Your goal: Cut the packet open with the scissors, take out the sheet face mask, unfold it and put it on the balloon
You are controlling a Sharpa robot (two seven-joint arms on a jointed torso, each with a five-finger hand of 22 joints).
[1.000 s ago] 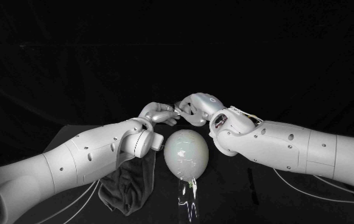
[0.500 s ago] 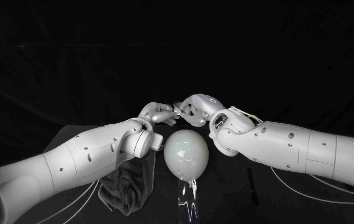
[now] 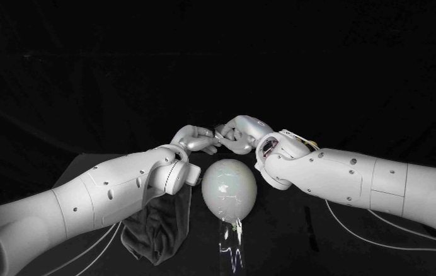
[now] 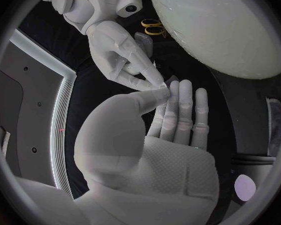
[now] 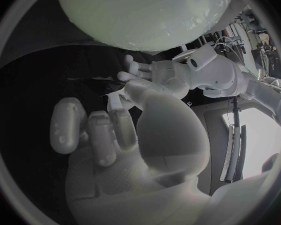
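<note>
Head view: the right hand [image 3: 239, 131] has stayed by the left hand [image 3: 196, 140], and their fingertips meet just above the balloon [image 3: 229, 188]. Left wrist view: they touch at a pale scrap [image 4: 168, 80], perhaps the mask, so unfolding seems underway. Right wrist view: whether either hand truly grips it, I cannot tell.

Both white arms reach in from the sides and bend toward the middle, where the left hand [image 3: 195, 140] and the right hand [image 3: 238, 132] meet fingertip to fingertip, the left thumb pressed against its own straight fingers [image 4: 184, 99].
</note>
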